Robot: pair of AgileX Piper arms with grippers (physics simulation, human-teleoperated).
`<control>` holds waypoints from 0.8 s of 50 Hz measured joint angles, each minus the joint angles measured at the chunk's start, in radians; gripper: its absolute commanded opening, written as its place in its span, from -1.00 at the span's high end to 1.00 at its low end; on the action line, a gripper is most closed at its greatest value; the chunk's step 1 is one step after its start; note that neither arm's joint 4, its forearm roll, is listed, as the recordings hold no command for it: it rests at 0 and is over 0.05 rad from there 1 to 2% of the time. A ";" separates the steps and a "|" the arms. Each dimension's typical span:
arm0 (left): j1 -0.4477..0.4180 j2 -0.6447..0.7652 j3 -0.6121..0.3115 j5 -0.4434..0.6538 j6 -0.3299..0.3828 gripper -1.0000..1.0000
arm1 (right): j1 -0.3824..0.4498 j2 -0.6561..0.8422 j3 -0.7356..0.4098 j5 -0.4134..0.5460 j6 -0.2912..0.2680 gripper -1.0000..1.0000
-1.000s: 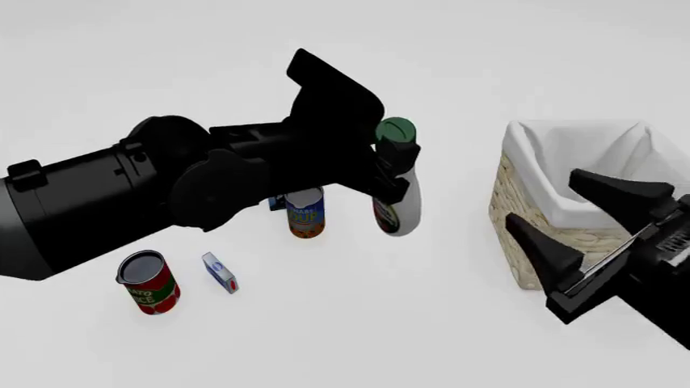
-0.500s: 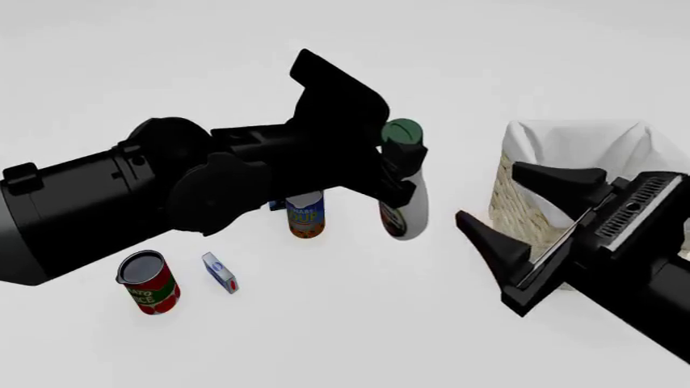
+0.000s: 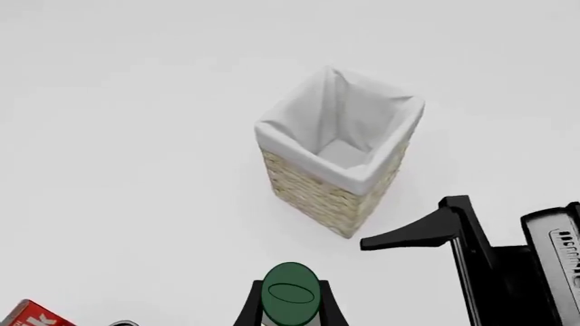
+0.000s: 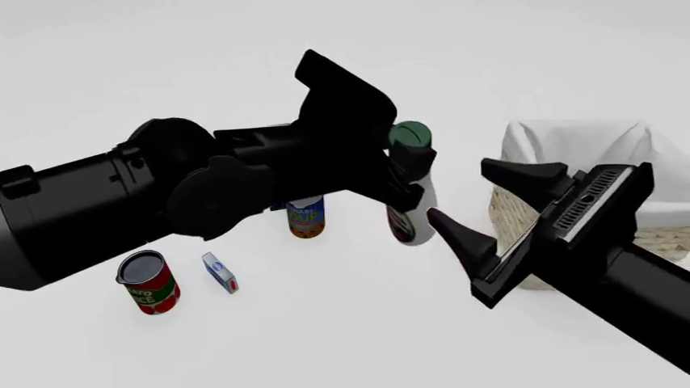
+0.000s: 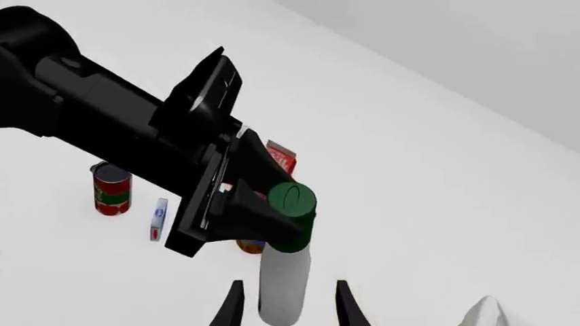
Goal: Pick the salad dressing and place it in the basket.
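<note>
The left gripper (image 4: 408,174) is clamped on the dressing bottle's (image 4: 415,212) neck, up in the air beside the basket (image 4: 506,206). The right gripper (image 4: 490,214) is wide open. The bottle looks light, stiff and slippery (grab its narrow neck).

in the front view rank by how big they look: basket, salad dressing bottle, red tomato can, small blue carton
1. basket, partly hidden by the right arm
2. salad dressing bottle, held above the table and nearer the camera, so its rank is unsure
3. red tomato can
4. small blue carton

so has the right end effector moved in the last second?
Yes. In the front view the right end effector has swung left, away from the basket and toward the salad dressing held by the left end effector.
</note>
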 measured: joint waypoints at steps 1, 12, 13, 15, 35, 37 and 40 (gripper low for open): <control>-0.001 0.000 0.000 0.000 -0.001 1.00 | 0.001 0.004 0.000 -0.003 0.001 -1.00; -0.008 -0.007 -0.004 0.007 -0.007 1.00 | 0.006 0.042 0.008 -0.038 0.011 -1.00; -0.009 -0.008 -0.004 0.008 -0.007 1.00 | 0.006 0.045 0.009 -0.041 0.012 -1.00; -0.009 -0.009 -0.005 0.009 -0.008 1.00 | 0.007 0.051 0.011 -0.047 0.014 -1.00; -0.022 -0.019 -0.007 0.017 -0.023 1.00 | 0.012 0.116 0.025 -0.109 0.034 -1.00; -0.024 -0.020 -0.007 0.017 -0.024 1.00 | 0.012 0.122 0.025 -0.114 0.035 -1.00; -0.026 -0.021 -0.007 0.018 -0.026 1.00 | 0.012 0.131 0.026 -0.121 0.036 -1.00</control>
